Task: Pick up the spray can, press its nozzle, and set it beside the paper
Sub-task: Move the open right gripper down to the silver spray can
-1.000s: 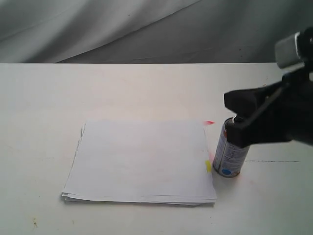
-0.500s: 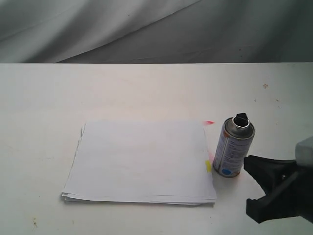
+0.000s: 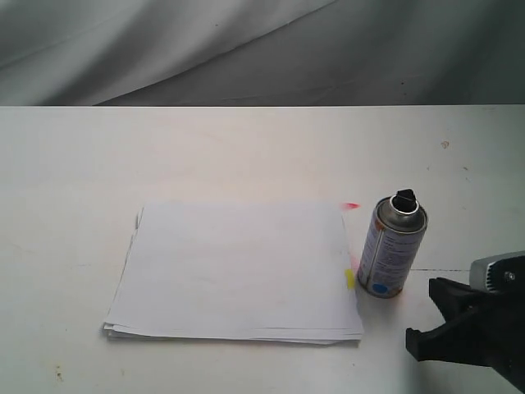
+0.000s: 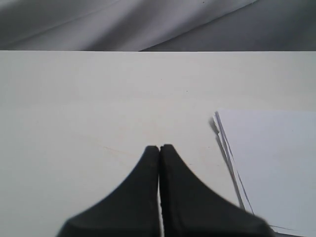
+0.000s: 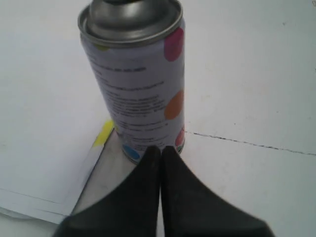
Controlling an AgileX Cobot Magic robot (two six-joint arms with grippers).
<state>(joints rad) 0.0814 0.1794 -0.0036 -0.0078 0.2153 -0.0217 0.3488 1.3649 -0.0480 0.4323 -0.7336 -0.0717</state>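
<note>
The spray can (image 3: 392, 254) stands upright on the white table (image 3: 246, 156), just off the right edge of the paper (image 3: 234, 271). Its black nozzle (image 3: 404, 199) sits on the domed top. Nothing holds the can. My right gripper (image 3: 422, 316) is low at the front right, a short way from the can's base; in the right wrist view its tips (image 5: 160, 148) are pressed together, pointing at the foot of the can (image 5: 138, 84) beside the paper (image 5: 39, 148). My left gripper (image 4: 159, 147) is shut and empty over bare table, left of the paper (image 4: 276, 163).
A yellow mark (image 3: 349, 279) lies on the paper's right edge by the can. A small red smear (image 3: 351, 206) marks the table behind the paper's far right corner. A thin dark line (image 3: 455, 270) runs across the table right of the can. Grey cloth (image 3: 246, 49) hangs behind.
My right gripper has come down from higher up to the front right of the table. The can and paper have not moved.
</note>
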